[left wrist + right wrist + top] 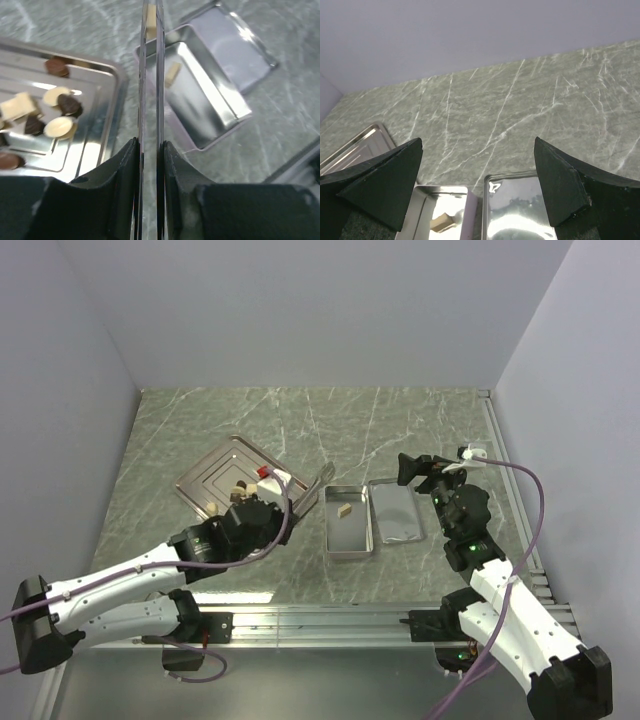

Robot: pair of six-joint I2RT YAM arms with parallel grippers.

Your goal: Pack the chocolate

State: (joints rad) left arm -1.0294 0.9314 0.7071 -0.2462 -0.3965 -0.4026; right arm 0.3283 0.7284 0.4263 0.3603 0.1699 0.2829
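Note:
My left gripper (150, 145) is shut on steel tweezers (150, 75), which pinch a cream chocolate (150, 17) at their tips. The tips hang over the far left corner of the open silver tin (220, 97). One cream piece (172, 74) lies inside the tin. Several dark and cream chocolates (60, 102) lie on the ridged steel tray (107, 130) to the left. From above, the left gripper (272, 502) sits between tray (200, 475) and tin (350, 540). My right gripper (415, 468) is open and empty above the lid's far end, and its wrist view (479, 145) shows it wide open.
The tin's lid (397, 512) lies inside-up just right of the tin, and it shows in the right wrist view (520, 210) beside the tin (470, 210). Grey walls enclose the marble table on three sides. A metal rail runs along the near edge.

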